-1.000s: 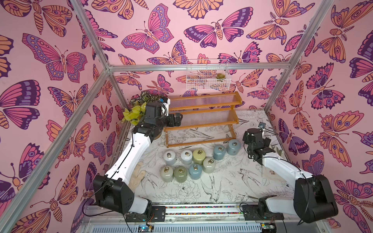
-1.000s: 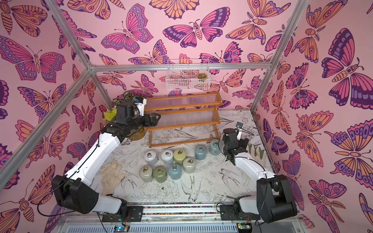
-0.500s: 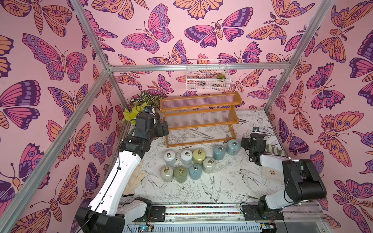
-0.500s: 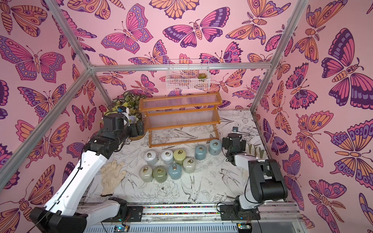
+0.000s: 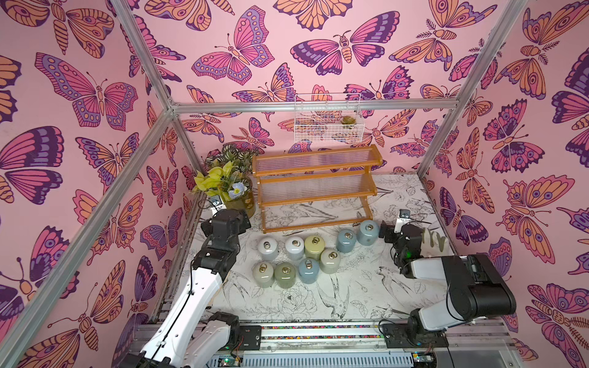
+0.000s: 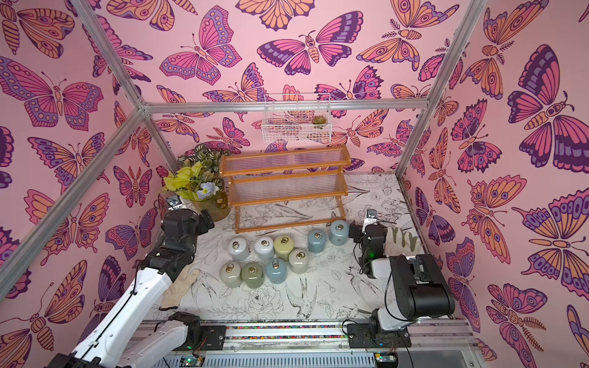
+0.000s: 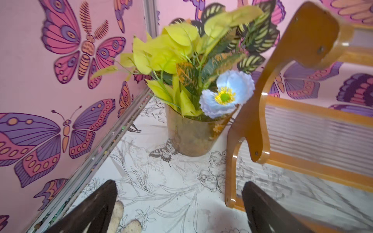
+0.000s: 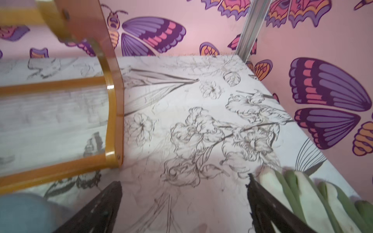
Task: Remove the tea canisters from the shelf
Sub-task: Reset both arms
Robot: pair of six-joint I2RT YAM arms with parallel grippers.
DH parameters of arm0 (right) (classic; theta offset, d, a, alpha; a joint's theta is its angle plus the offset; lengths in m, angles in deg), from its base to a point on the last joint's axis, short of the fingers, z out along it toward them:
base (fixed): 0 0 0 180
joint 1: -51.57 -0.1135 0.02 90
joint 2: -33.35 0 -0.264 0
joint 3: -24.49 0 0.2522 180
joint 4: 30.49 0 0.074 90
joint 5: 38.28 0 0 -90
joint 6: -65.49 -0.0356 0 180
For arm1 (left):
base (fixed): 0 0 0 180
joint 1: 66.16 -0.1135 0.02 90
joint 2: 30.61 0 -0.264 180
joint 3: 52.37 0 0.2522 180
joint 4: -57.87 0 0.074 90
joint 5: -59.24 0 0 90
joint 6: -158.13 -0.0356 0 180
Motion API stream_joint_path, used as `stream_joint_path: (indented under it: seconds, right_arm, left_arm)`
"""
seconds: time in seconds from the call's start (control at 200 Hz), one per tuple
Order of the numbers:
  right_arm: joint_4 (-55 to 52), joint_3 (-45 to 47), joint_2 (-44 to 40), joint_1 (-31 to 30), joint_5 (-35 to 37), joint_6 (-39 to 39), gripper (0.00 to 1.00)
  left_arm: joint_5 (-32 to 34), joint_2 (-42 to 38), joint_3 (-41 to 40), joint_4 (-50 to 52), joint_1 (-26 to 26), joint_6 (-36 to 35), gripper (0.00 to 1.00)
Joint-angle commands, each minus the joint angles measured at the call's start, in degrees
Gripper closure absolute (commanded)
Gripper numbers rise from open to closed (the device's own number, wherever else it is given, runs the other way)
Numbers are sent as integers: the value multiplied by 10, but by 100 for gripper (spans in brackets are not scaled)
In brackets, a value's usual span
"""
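The shelf [image 5: 314, 188] [image 6: 283, 188] stands at the back with all three tiers bare. Several tea canisters stand on the table in front of it, from a white one [image 5: 267, 248] to a blue-grey one [image 5: 368, 232] at the right end. My left gripper [image 5: 243, 220] [image 7: 179, 183] is open and empty, well above the table, just left of the shelf's left foot [image 7: 231, 181]. My right gripper [image 5: 384, 231] [image 8: 183, 179] is open and empty just right of the blue-grey canister [image 8: 22, 209], apart from it.
A glass vase of flowers [image 5: 237, 197] [image 7: 193, 137] stands left of the shelf, close ahead of my left gripper. A white wire basket [image 5: 328, 122] hangs on the back wall. One glove [image 5: 435, 243] [image 8: 302, 193] lies beside my right gripper, another [image 6: 180, 286] under my left arm.
My left arm has drawn back from the shelf toward the front left and come down. My right arm has folded back, with its gripper now lower beside the rightmost canister.
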Motion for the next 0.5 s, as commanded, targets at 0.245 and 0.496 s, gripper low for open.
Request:
stream_joint_path:
  seconds: [0.245,0.496]
  right_arm:
    - [-32,-5,-6,7,1,-17,1]
    - [-31,-4,-7,6,2,-17,1]
  left_arm:
    - [15,129,-216,-418,-38,-96,0]
    - [-46,281,-280,-636,-73,-123,0]
